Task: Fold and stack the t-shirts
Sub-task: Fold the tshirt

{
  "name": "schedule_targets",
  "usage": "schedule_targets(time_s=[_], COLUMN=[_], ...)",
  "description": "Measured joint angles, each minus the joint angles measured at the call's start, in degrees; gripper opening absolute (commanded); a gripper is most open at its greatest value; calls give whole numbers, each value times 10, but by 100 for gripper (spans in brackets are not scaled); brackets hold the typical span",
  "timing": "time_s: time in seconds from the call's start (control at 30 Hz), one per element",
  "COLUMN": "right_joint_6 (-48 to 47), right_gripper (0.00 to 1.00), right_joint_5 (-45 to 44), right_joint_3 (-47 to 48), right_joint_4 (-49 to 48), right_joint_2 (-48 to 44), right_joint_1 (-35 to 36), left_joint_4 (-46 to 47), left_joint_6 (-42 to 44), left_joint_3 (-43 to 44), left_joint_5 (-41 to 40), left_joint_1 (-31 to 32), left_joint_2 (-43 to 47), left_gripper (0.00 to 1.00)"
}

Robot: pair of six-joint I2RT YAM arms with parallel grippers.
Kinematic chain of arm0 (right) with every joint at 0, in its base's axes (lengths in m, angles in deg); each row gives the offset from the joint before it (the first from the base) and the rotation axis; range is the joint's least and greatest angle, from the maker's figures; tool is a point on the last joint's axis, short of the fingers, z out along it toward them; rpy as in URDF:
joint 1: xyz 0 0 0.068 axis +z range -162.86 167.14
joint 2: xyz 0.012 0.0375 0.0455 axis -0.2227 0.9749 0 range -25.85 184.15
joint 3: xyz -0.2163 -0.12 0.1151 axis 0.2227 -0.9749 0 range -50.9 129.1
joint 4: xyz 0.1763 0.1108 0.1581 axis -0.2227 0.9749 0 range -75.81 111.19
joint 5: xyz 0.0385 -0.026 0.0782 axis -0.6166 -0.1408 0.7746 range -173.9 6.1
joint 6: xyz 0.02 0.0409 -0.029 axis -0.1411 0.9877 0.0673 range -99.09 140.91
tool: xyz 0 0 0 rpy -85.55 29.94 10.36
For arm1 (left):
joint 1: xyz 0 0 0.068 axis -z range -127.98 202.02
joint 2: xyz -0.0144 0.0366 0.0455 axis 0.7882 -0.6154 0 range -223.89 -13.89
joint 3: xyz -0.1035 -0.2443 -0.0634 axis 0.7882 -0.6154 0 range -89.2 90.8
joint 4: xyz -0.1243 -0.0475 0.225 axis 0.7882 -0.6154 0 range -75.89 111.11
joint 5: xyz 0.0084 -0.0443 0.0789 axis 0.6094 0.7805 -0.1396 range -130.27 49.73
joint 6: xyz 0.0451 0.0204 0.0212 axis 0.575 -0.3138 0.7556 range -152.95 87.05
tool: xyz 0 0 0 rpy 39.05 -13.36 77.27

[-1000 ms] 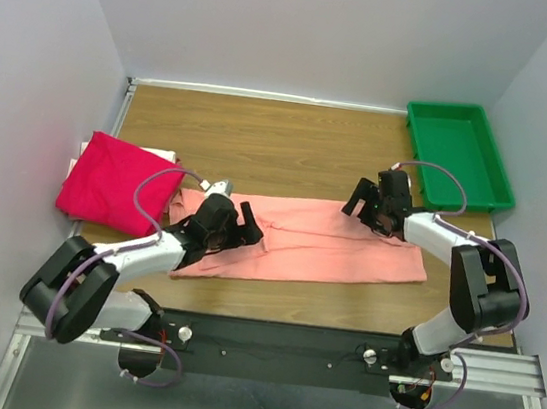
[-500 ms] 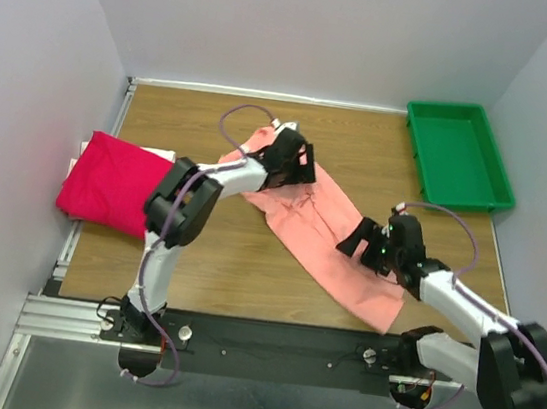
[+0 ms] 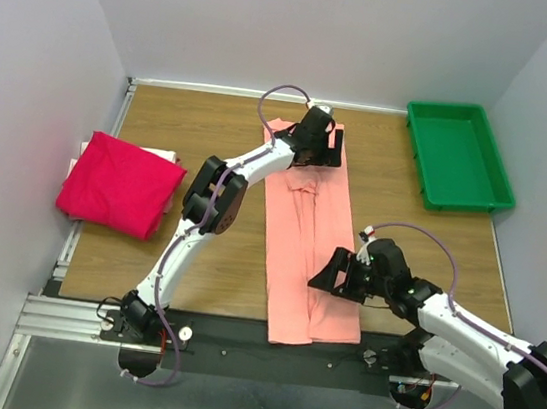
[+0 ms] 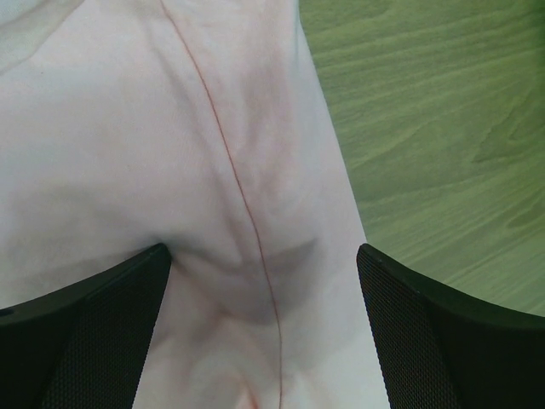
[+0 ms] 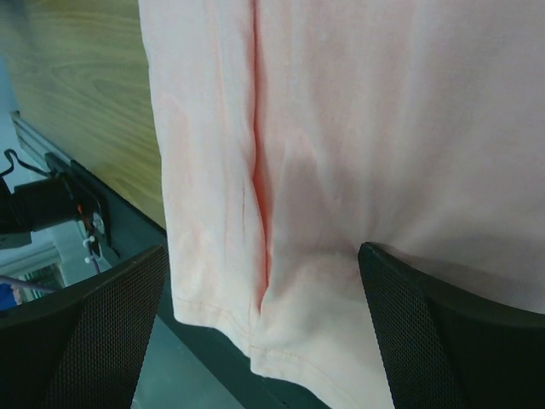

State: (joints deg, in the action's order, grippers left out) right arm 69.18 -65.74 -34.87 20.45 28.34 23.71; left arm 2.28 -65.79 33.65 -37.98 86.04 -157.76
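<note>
Salmon tee (image 3: pixel 301 238) lies on the wooden table (image 3: pixel 192 133) as a long narrow strip, folded lengthwise. It runs from far-centre straight back to the near edge, and the near hem hangs over onto the black rail. A seam/fold line runs along its length, clear in both wrist views. Cloth is mostly flat, w/ some wrinkles at the far end.

L gripper (image 3: pixel 321 152) is over the far end of the strip, arm stretched out across the table. In the wrist cam, L gripper (image 4: pixel 261 256) has jaws spread wide, both fingers down at the cloth, w/ a small pucker of fabric between them; nothing pinched.

R gripper (image 3: pixel 337 276) is over the strip's near right part, close to the hem. In the wrist cam, R gripper (image 5: pixel 262 251) also has jaws wide apart, cloth under and between the fingers, not clamped. Can't tell if the tips actually touch the fabric.

Magenta tee (image 3: pixel 120 184) sits folded at the table's left edge, well apart from the strip. Green tray (image 3: pixel 465 108) is at the far right corner.
</note>
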Motion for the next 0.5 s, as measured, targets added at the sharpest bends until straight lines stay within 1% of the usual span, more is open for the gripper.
schedule_targets(time_s=[0.27,0.4,0.5], right_joint_6=[5,14,18], right_gripper=[100,100,100], right_joint_5=[16,16,14], right_joint_3=[4,12,18], right_joint_4=[-36,-57,-58], right_joint_2=[32,57,66], right_joint_1=[35,63,74], left_joint_4=[-8,-32,-37], left_joint_6=[18,26,31], left_joint_3=[6,36,40], left_joint_5=[21,35,40], left_joint_1=[-3,-3,-3], left_joint_2=[0,-14,-16], left_gripper=[98,98,98])
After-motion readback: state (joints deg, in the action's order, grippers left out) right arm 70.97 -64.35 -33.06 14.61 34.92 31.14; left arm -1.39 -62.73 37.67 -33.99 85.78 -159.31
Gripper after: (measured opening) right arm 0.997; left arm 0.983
